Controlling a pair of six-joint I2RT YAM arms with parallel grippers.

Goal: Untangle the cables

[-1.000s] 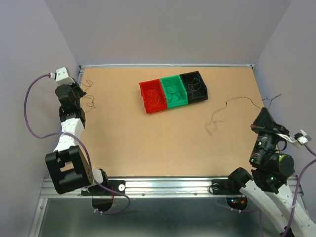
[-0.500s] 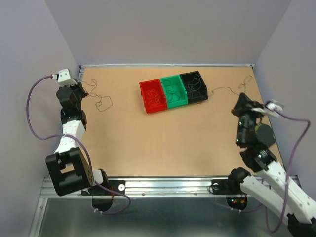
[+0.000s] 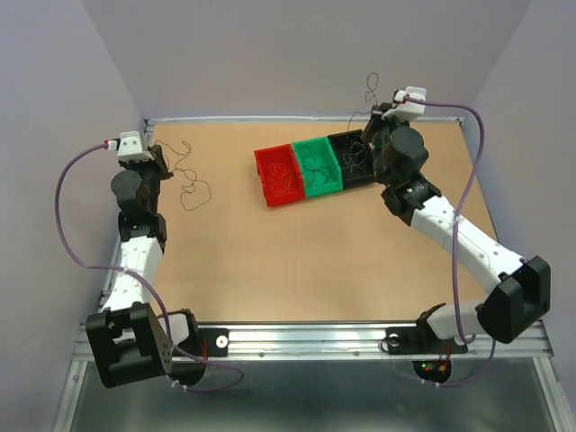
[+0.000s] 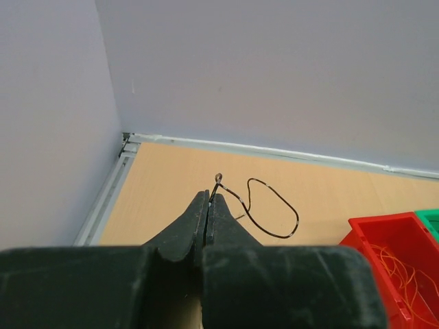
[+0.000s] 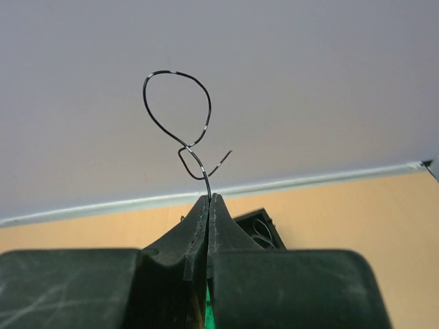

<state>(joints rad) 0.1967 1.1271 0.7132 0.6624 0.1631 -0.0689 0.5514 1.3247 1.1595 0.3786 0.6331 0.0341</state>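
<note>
The cables are thin wires. My left gripper (image 3: pixel 162 165) is at the far left corner, shut on a black wire (image 3: pixel 191 186) that trails in loops on the table; the left wrist view shows the shut gripper (image 4: pixel 208 199) and the wire's loop (image 4: pixel 274 209). My right gripper (image 3: pixel 370 122) is raised at the back over the black bin (image 3: pixel 353 158). It is shut on another black wire (image 3: pixel 372 88) that curls upward. The right wrist view shows that gripper (image 5: pixel 209 199) pinching the wire (image 5: pixel 177 110). More wires lie in the red bin (image 3: pixel 279 176) and the green bin (image 3: pixel 317 167).
The three bins stand in a row at the back middle of the table (image 3: pixel 297 261). Lilac walls close in the left, back and right sides. The red bin's corner (image 4: pixel 398 253) shows at the right of the left wrist view. The black bin (image 5: pixel 257 229) is below the right fingers.
My right arm has swung from the right edge to the back over the black bin, carrying its wire up. My left gripper has shifted slightly and its wire has spread to the right.
</note>
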